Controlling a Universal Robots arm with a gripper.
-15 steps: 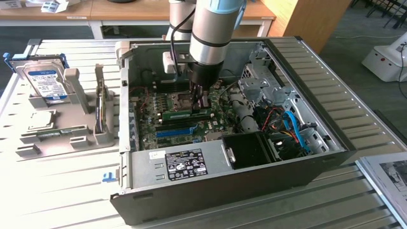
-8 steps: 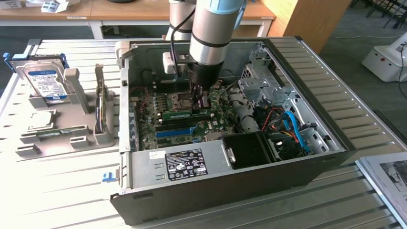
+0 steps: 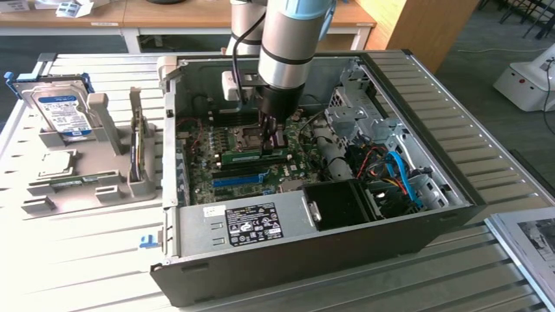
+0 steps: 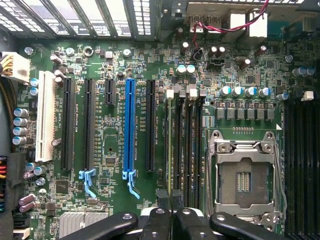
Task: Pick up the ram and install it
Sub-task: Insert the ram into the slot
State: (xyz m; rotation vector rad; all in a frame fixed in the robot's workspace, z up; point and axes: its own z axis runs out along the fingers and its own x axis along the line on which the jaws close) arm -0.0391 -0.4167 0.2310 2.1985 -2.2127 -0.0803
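**Ram in the gripper, lined up at the memory slots: the install step is in hand.**

Inside the open computer case (image 3: 416, 97), the gripper (image 3: 271, 140) is closed on the top edge of the ram (image 3: 254, 155). The stick hangs straight below the fingertips. From the wrist, the gripper (image 4: 169, 195) shows the ram (image 4: 169, 145) edge-on as a thin green line running away from it. It lies along the outermost of the memory slots (image 4: 186, 150), with the empty processor socket (image 4: 243, 175) off to one side. Whether the stick is already seated or just above the slot I cannot tell. In my judgement, seating calls for a straight, even push with the edge kept square to the slot and its end latches free.
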